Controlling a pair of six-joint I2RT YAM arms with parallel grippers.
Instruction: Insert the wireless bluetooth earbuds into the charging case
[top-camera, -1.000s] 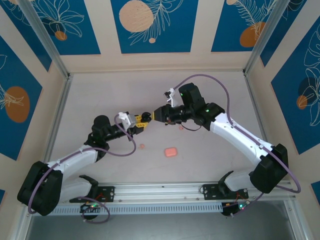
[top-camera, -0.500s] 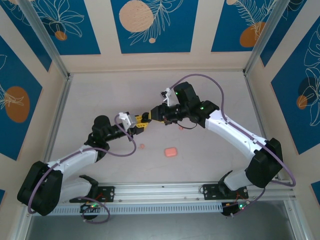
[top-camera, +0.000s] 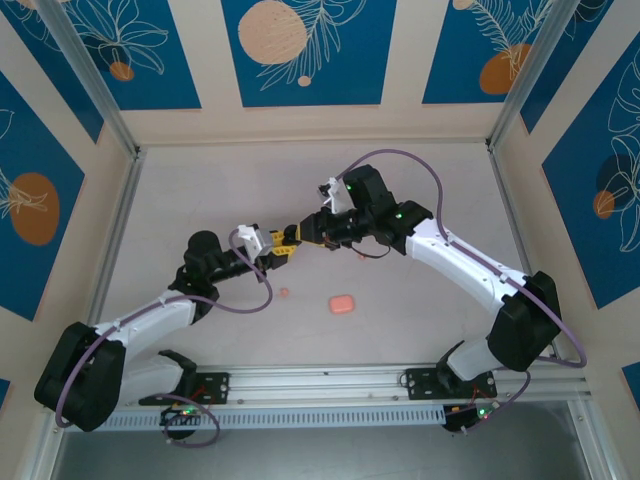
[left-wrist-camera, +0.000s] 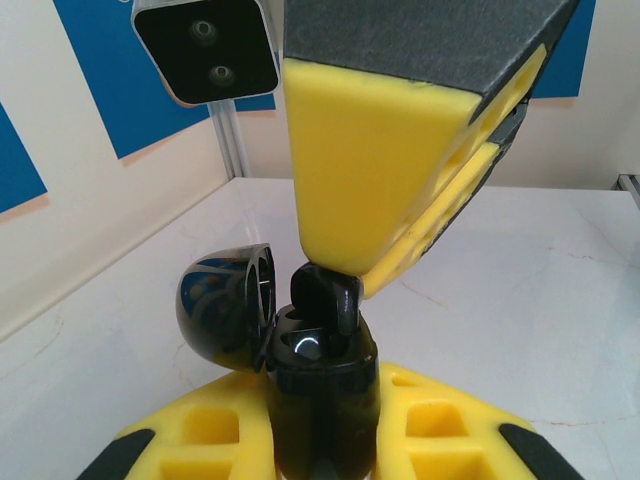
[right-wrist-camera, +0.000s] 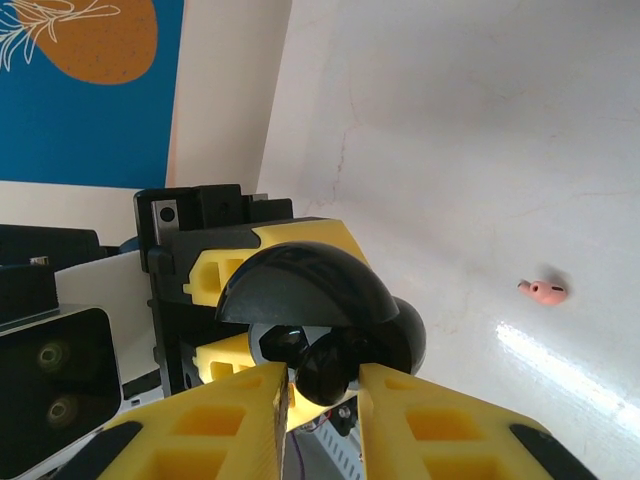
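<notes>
My left gripper (top-camera: 283, 243) is shut on a glossy black charging case (left-wrist-camera: 320, 400), held upright above the table with its domed lid (left-wrist-camera: 225, 305) swung open. My right gripper (top-camera: 301, 232) meets it from the right and is closing on a black earbud (right-wrist-camera: 325, 372). The earbud's stem (left-wrist-camera: 328, 293) sits at the mouth of the case's well. In the right wrist view the earbud hangs between my right gripper's (right-wrist-camera: 322, 385) yellow fingers, just under the lid (right-wrist-camera: 300, 285). A salmon-pink case (top-camera: 342, 303) lies shut on the table in front of both grippers.
Two tiny pink earbuds lie loose on the table, one (top-camera: 284, 292) left of the pink case and one (top-camera: 362, 256) under the right forearm; the latter also lies at the right (right-wrist-camera: 544, 290). Patterned walls and metal posts enclose the table.
My right gripper has moved left and closed the gap to the left gripper, bringing the black earbud to the open case. The left arm has held still.
</notes>
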